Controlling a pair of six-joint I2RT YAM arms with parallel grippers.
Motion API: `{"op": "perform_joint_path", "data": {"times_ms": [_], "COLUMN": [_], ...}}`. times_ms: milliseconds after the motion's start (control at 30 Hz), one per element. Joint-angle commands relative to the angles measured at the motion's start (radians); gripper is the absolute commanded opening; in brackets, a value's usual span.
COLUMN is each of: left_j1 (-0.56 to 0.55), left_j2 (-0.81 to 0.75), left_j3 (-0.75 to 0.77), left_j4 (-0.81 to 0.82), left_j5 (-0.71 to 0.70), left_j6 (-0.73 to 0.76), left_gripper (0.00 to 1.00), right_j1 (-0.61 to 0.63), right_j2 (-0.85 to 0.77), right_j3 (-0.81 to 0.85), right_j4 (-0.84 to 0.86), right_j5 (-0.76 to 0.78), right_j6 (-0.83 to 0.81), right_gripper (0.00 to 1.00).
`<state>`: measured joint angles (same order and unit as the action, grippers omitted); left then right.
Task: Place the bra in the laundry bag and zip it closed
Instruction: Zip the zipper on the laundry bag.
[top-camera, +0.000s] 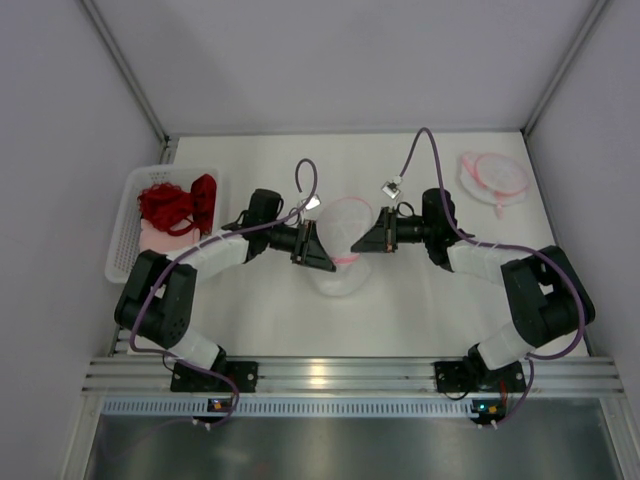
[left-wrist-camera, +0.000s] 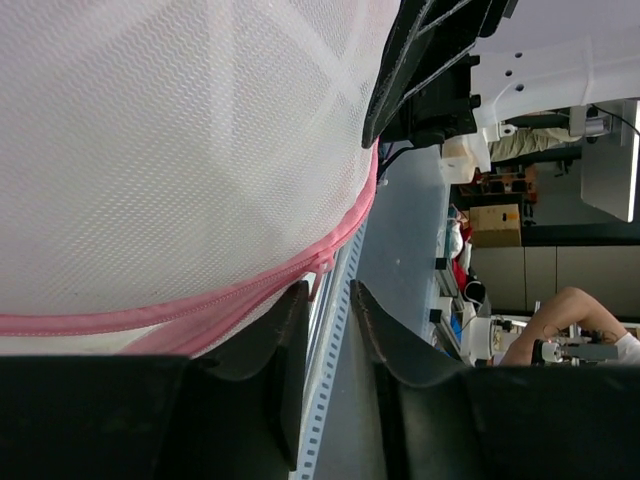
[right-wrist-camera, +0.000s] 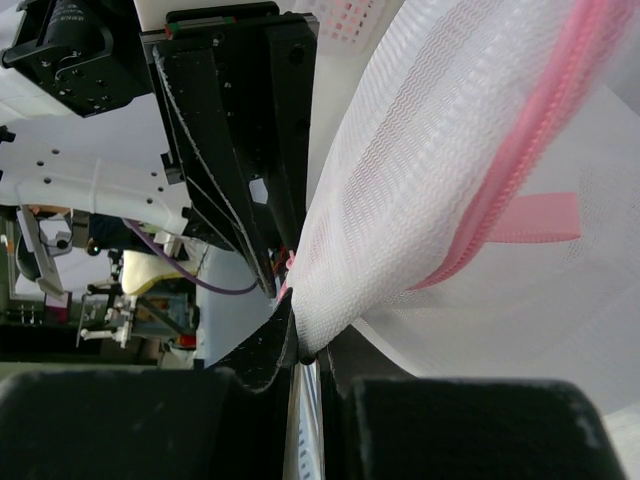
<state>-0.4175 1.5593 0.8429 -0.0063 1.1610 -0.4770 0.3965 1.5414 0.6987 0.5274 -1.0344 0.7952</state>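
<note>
While the laundry bag (top-camera: 345, 250) is hanging between both grippers mid-table, I am lining up on its zip.

The right gripper (right-wrist-camera: 300, 345) is clenching a fold of mesh. The pink zip (left-wrist-camera: 200, 305) is running crosswise past the left gripper (left-wrist-camera: 325, 300), the nearer one. Its pull (left-wrist-camera: 322, 264) is sitting at the nearly closed fingertips, and I cannot tell if they are pinching it. The table (top-camera: 420, 300) is giving room leftward. A red bra (top-camera: 178, 203) is lying in the basket (top-camera: 125, 215), well apart.
</note>
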Motion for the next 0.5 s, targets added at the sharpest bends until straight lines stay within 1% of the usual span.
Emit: {"op": "perform_joint_path", "data": {"times_ms": [0,133,267,367,433,467], "left_j1": [0.006,0.006,0.006,0.006,0.006,0.006], "left_j2": [-0.016,-0.002,0.011,0.018,0.019,0.019], "left_j3": [0.021,0.036,0.051,0.059,0.064,0.065], "left_j4": [0.045,0.045,0.045,0.045,0.043,0.043], "left_j5": [0.003,0.009,0.016,0.014,0.012,0.011], "left_j6": [-0.003,-0.002,-0.002,-0.002,0.0,0.0], "left_gripper": [0.3,0.35,0.35,0.32,0.28,0.24], "right_j1": [0.007,0.01,0.018,0.019,0.024,0.024], "right_j2": [-0.024,-0.027,-0.024,-0.024,-0.023,-0.021], "right_j3": [0.004,0.005,0.007,0.007,0.01,0.01], "right_j4": [0.036,0.028,0.02,0.02,0.019,0.019], "right_j5": [-0.016,-0.021,-0.018,-0.012,-0.009,-0.009], "right_j6": [-0.034,-0.042,-0.05,-0.051,-0.053,-0.053], "right_gripper": [0.0,0.0,0.0,0.0,0.0,0.0]}}
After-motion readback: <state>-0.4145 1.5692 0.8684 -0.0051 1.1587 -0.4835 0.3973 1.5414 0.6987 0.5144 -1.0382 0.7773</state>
